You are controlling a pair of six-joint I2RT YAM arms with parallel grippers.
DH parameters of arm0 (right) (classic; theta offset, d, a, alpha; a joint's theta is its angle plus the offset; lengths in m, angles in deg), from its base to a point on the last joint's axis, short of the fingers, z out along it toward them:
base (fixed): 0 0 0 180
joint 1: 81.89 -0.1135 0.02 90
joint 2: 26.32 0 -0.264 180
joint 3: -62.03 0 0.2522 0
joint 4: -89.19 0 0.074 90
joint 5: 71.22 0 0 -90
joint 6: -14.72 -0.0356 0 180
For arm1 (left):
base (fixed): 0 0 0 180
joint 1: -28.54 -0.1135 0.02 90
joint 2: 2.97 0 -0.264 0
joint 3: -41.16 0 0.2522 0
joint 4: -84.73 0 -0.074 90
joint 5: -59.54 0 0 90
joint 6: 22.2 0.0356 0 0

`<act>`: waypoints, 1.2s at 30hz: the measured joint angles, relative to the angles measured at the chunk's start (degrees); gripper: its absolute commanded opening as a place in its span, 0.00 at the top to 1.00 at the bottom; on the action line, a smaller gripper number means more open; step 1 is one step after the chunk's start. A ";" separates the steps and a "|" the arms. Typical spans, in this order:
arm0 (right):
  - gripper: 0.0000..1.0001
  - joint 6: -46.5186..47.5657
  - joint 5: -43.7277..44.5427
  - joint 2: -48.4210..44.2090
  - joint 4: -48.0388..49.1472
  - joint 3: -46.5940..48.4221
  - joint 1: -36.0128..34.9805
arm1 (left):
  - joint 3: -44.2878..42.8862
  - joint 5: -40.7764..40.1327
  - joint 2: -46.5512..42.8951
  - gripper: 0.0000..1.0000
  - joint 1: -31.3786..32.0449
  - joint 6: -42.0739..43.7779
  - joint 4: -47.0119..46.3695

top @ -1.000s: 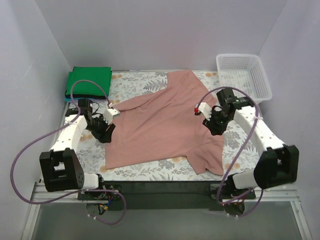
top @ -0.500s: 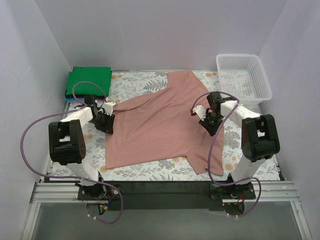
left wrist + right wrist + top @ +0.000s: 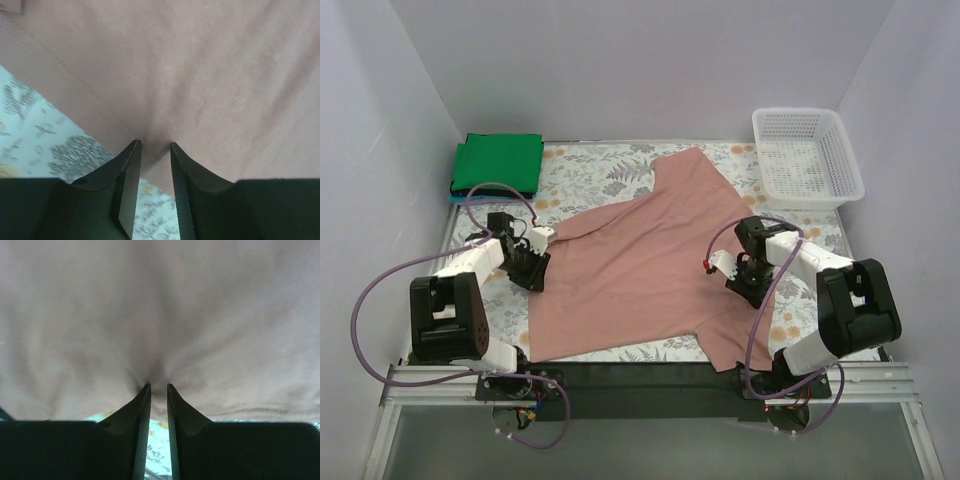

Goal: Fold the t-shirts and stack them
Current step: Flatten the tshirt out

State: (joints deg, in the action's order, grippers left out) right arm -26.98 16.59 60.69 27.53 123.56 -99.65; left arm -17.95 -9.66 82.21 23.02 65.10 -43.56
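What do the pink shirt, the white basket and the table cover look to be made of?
The pink shirt: soft matte knit cloth, probably cotton jersey; it puckers and shows stitched hems. The basket: white moulded plastic, judging by its rigid open mesh. The table cover: floral print; cloth or vinyl unclear.

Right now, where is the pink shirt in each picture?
Top external: pink shirt spread across the middle.
Left wrist: pink shirt fills the top and right, pinched in the left pincer.
Right wrist: pink shirt fills nearly everything, pinched in the right pincer.
Shared landmark: the floral cloth under its edge.
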 measured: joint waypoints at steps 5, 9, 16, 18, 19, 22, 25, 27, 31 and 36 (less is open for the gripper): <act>0.73 0.66 -3.23 -2.62 -7.41 5.05 0.09 | -5.46 2.95 -0.31 0.61 0.00 -1.25 9.53; 0.73 -2.23 -7.28 0.00 -8.57 18.62 0.07 | -17.97 5.64 1.92 0.53 0.00 -5.79 7.13; 0.76 -8.76 -10.67 8.63 -7.28 28.41 0.07 | -26.84 4.52 12.07 0.51 0.00 -12.41 -0.26; 0.76 -10.47 -10.91 11.10 -7.37 28.39 0.07 | -27.67 4.13 15.65 0.50 0.00 -13.68 -0.39; 0.76 -11.19 -10.88 11.93 -7.15 28.28 0.07 | -27.67 4.04 17.00 0.48 0.00 -14.21 -0.31; 0.77 -12.98 -10.40 13.14 -6.73 28.11 0.07 | -27.67 3.93 19.39 0.47 0.00 -15.65 0.68; 0.77 -14.08 -9.97 13.84 -5.62 27.56 0.00 | -27.67 3.41 19.54 0.47 0.00 -16.72 0.98; 0.77 -14.51 -9.92 14.58 -5.29 26.99 -0.04 | -27.67 2.69 19.63 0.47 0.00 -17.25 0.87; 0.78 -15.10 -9.94 15.52 -4.79 26.36 -0.33 | -27.67 1.86 19.96 0.54 0.00 -18.01 0.37; 0.78 -15.32 -9.94 15.58 -4.48 26.34 -0.66 | -27.67 1.25 21.86 0.65 0.00 -18.75 -0.28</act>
State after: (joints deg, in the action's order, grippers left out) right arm -42.30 6.64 76.27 23.04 149.90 -100.30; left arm -45.62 -8.42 104.07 23.02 46.35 -43.84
